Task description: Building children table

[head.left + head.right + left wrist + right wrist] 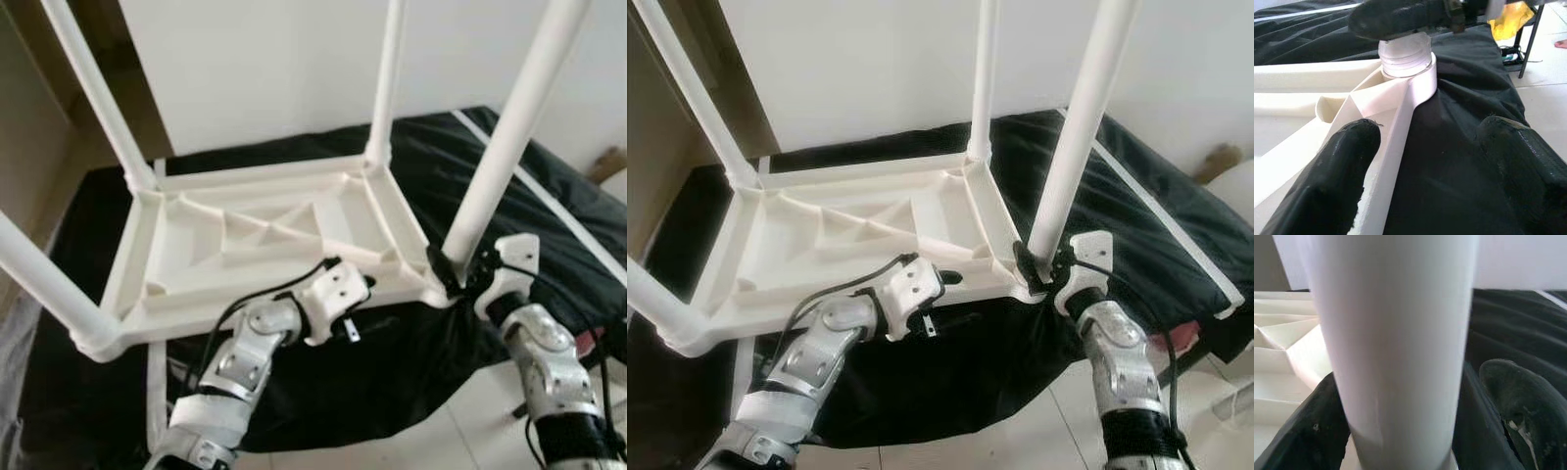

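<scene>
A white plastic children's table (162, 323) lies upside down on a black cloth (333, 382), all its legs pointing up. My right gripper (453, 269) is shut on the base of the near-right leg (509, 127), one finger (1312, 431) on each side of the tube (1396, 347). At the table's near rim (1400, 142), my left gripper (1425, 166) stands open and straddles it. One of its fingers (1327, 186) is on the inner side, the other over the cloth. The leg's socket (1405, 58) shows just beyond.
The other legs stand at far left (98, 88), far right (387, 78) and near left (39, 284). A white wall (274, 59) is behind. Pale floor tiles (411, 446) lie in front. A yellow object (1508, 19) and a thin metal stand (1530, 39) sit off to the right.
</scene>
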Tool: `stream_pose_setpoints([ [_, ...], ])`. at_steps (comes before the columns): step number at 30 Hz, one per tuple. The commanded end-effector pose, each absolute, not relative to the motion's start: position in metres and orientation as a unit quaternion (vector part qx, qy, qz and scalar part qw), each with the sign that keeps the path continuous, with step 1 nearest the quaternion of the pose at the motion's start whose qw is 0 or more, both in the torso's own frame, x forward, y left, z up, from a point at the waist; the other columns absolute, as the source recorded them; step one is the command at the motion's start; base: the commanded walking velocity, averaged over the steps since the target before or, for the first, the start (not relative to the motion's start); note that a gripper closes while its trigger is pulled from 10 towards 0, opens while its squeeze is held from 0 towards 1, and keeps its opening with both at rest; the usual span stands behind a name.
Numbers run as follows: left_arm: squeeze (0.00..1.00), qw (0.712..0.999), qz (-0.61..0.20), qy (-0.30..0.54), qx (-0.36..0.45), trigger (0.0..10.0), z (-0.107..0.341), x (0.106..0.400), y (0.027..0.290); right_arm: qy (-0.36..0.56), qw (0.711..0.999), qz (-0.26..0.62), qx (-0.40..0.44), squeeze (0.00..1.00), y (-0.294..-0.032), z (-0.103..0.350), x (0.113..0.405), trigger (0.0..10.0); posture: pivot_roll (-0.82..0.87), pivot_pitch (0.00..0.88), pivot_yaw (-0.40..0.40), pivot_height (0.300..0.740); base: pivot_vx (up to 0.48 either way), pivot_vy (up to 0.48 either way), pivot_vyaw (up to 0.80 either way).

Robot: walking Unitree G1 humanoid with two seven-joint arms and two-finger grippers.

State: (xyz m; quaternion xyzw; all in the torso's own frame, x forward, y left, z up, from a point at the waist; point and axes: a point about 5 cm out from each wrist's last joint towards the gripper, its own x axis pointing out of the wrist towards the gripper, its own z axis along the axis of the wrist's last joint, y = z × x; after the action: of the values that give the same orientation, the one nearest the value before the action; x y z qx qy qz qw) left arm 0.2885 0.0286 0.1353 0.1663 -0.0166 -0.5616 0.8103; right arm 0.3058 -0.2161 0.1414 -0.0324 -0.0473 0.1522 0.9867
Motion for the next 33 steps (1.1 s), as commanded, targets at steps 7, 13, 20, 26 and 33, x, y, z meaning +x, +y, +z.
stream_pose_setpoints([
  [7,0.00,0.829,-0.530,-0.025,0.175,10.0,0.136,0.295,0.029,-0.023,0.965,0.247,-0.088,0.00,-0.201,0.137,0.326,10.0,-0.08,0.000,0.049,0.740,0.000,0.000,0.00],
  [13,0.00,0.830,-0.529,-0.028,0.175,10.0,0.137,0.296,0.029,-0.019,0.961,0.259,-0.095,0.00,-0.200,0.135,0.328,10.0,-0.08,0.000,0.049,0.740,0.000,0.000,0.00],
  [20,0.00,0.831,-0.526,-0.033,0.176,10.0,0.140,0.297,0.028,0.002,0.956,0.281,-0.088,0.00,-0.203,0.123,0.323,0.0,-0.08,0.000,0.045,0.740,0.000,0.000,0.00],
  [26,0.00,0.832,-0.527,-0.032,0.173,10.0,0.138,0.296,0.028,0.011,0.958,0.276,-0.081,0.00,-0.206,0.116,0.319,0.0,-0.09,0.000,0.052,0.740,0.000,0.000,0.00],
  [33,0.00,0.830,-0.528,-0.027,0.176,10.0,0.135,0.297,0.030,0.000,0.971,0.238,-0.037,0.00,-0.202,0.112,0.314,10.0,-0.10,0.000,0.059,0.740,0.000,0.000,0.00],
])
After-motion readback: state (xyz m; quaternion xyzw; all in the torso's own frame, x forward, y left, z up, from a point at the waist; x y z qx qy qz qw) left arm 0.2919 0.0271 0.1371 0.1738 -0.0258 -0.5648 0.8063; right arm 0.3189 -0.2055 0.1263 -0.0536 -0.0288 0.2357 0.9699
